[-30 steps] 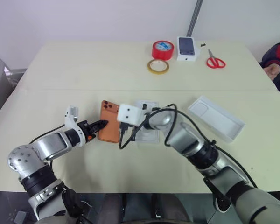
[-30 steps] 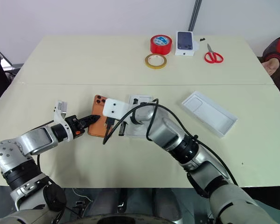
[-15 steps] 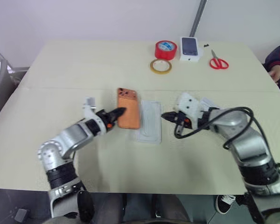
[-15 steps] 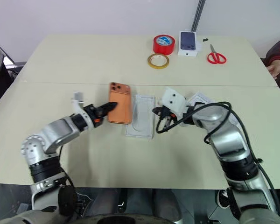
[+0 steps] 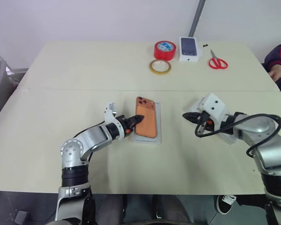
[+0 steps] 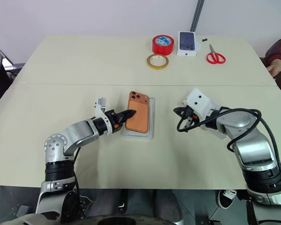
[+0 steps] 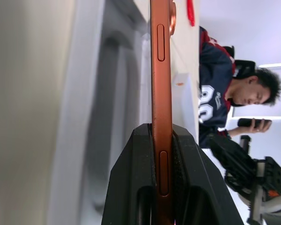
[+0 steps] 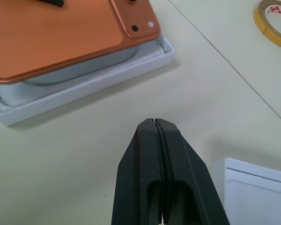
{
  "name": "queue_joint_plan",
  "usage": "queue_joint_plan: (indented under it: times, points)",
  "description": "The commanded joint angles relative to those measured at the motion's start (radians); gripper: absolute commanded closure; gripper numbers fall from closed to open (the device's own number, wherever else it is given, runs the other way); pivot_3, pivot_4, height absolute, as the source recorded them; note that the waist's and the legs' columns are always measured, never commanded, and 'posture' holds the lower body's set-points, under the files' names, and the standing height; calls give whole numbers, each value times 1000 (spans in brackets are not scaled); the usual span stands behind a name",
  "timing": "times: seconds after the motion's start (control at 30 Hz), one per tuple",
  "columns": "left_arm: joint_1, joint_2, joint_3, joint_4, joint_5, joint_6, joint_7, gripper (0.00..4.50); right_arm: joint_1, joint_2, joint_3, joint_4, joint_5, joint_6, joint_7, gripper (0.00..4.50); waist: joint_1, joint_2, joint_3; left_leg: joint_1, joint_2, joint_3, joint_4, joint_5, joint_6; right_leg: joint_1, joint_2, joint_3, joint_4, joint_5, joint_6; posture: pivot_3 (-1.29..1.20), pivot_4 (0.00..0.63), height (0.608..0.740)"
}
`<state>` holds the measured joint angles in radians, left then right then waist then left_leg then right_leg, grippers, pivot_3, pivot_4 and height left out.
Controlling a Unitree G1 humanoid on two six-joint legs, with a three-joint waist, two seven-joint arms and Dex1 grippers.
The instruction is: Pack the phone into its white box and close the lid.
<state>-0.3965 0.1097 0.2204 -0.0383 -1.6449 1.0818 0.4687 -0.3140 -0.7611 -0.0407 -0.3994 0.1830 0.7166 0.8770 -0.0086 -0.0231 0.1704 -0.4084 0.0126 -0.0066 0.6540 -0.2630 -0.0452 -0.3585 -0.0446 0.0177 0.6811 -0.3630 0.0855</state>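
Left wrist view: pincer (image 7: pixel 162 154) clamping phone (image 7: pixel 161 84) edgewise

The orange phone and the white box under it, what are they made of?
The phone looks like metal with a smooth, satiny orange finish: its thin edge has a soft shine and pressed-in buttons, though it could be coated glass or plastic. The white box looks like matte cardboard, going by its thin, straight, folded walls and dull surface.

Phone (image 7: pixel 161 84) edge-on, clamped between black jaws, beside white box (image 7: pixel 91 117).
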Motion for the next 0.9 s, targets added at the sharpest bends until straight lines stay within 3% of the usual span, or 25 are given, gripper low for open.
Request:
queue_joint_plan:
  times: [0.03, 0.13, 0.43, 0.7, 0.8, 0.87, 0.9]
  points:
    - [-15, 5, -22, -20, -18, -15, -35, 4478, -7, -12, -12, -25, 17, -24, -12, 4500, 1, 0, 0, 0, 0, 0, 0, 0, 0, 0, 0, 0, 0, 0, 0, 0, 150, 740]
    - [-8, 6, -39, -26, -14, -25, -39, 4478, -12, -15, 5, -2, 1, -46, -21, 4500, 0, 0, 0, 0, 0, 0, 0, 0, 0, 0, 0, 0, 0, 0, 0, 0, 150, 740]
    - [-4, 67, -65, -68, 12, -22, -72, 166, -27, -25, 21, 15, 1, -68, -27, 4500, -1, 0, 0, 0, 0, 0, 0, 0, 0, 1, 0, 0, 0, 0, 0, 0, 150, 740]
    - [-50, 305, -40, -169, 4, 2, -191, 166, -54, -37, 56, 12, -16, -53, -31, 4500, -2, 1, 0, 1, 1, 0, -1, 0, -1, 0, 0, 0, 0, 0, 0, 0, 150, 740]
    - [-56, 370, -33, -181, 61, -10, -248, 166, -66, -47, 100, 26, -38, -54, -25, 4500, 0, 1, 0, 1, 0, 0, 0, 0, -1, 1, 0, 0, 0, 0, 0, 0, 150, 740]
    - [-54, 427, -58, -209, 198, -32, -303, 684, -83, -41, 130, 32, -43, -31, -29, 4500, -2, 1, 0, 1, 0, 0, -1, 0, -1, 0, 0, 0, 0, 0, 0, 0, 150, 740]
    - [-54, 462, -90, -229, 290, -52, -352, 1154, -96, -36, 157, 32, -55, -16, -36, 4500, -3, 1, 1, 1, 0, 0, -1, 0, -1, 0, 0, 0, 0, 0, 0, 0, 150, 740]
